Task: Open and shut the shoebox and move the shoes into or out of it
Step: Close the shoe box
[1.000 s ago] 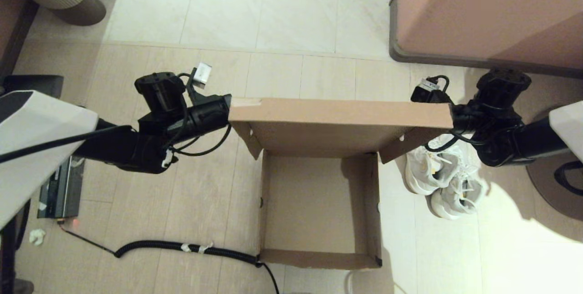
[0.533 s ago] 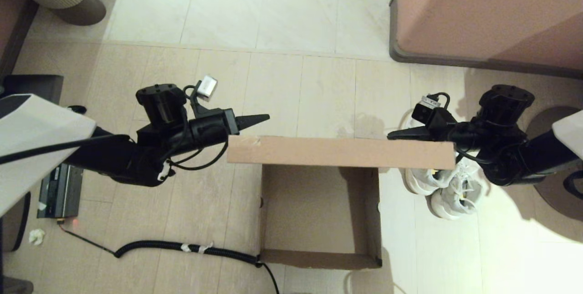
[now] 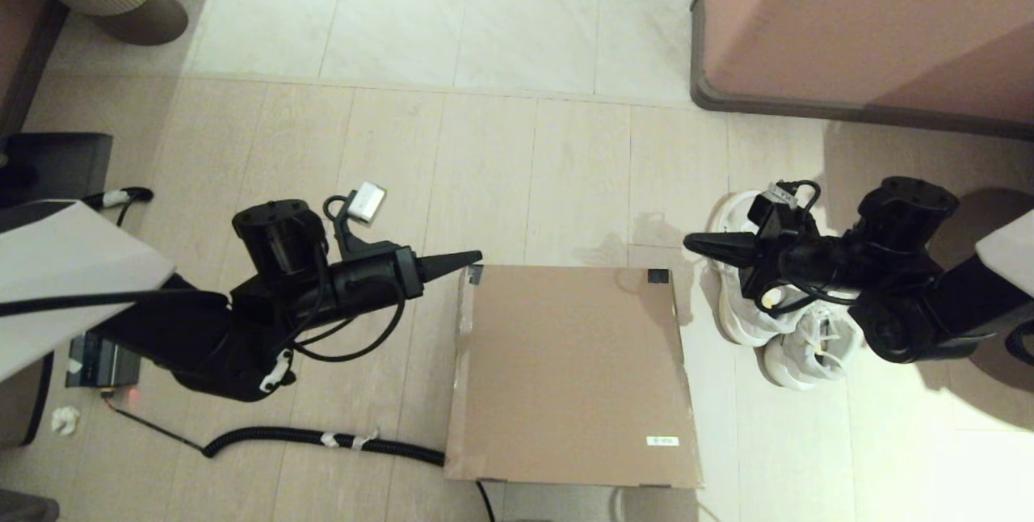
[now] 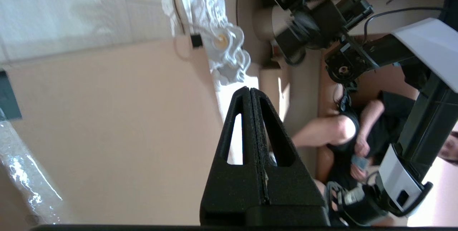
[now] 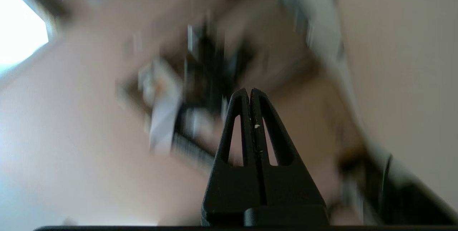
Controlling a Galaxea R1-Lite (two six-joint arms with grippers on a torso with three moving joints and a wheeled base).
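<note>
Flanking flat-lidded cardboard shoebox (image 3: 572, 372): left gripper (image 3: 477, 257), right gripper (image 3: 688, 242), jaws pressed together, empty.

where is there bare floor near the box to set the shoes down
Free: the pale floor tiles beyond the closed brown cardboard shoebox, bordered by the pinkish-brown furniture block; also the strip between box and coiled black cable. Crowded: the box's right side, where the white sneakers sit under the right gripper. The left gripper guards the far-left corner.

The shoebox (image 3: 572, 372) lies lidded between both pincers, shoes (image 3: 796, 336) to its right.
</note>
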